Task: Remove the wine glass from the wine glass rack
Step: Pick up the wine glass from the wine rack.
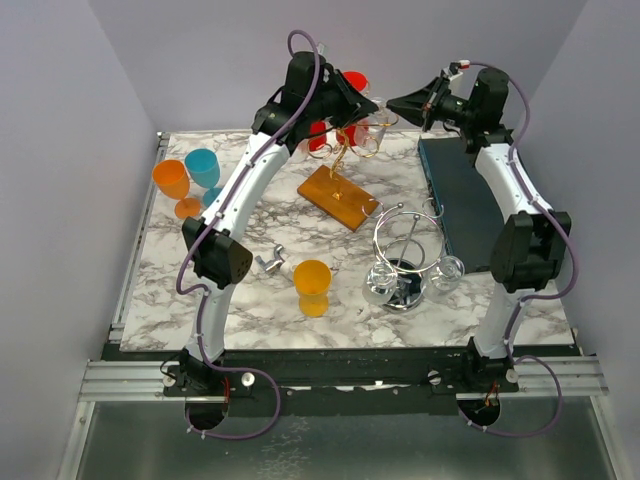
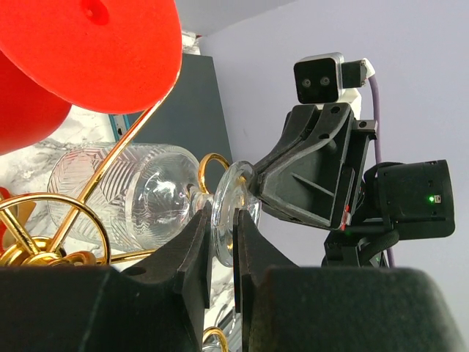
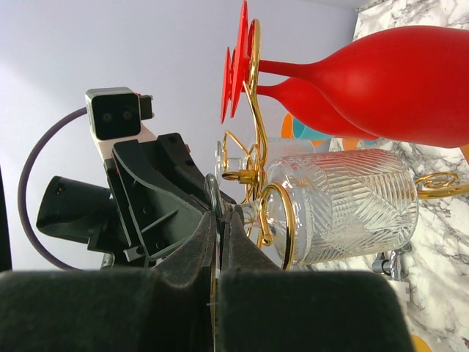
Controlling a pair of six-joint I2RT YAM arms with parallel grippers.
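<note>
**Top external.** Marble tabletop. The gold rack stands on a wooden base. The left jaws and right jaws meet at its upper arm from opposite sides. The clear wine glass hangs just beneath them, and the red glasses hang just beside the left jaws. Well apart from both jaws, toward the arm bases, are the orange cups, blue cup, chrome stand and dark mat.

**Left wrist.** The left jaws are clamped on the glass's round foot, one finger on each side. The bowl lies sideways left of the jaws, on the rack. The right jaws' tip sits at the foot's far rim; contact cannot be told. Red feet hang overhead.

**Right wrist.** The right jaws are clenched, fingers pressed together. The foot shows edge-on at their tips, a detail the top view hides. Red bowls lie above.
</note>
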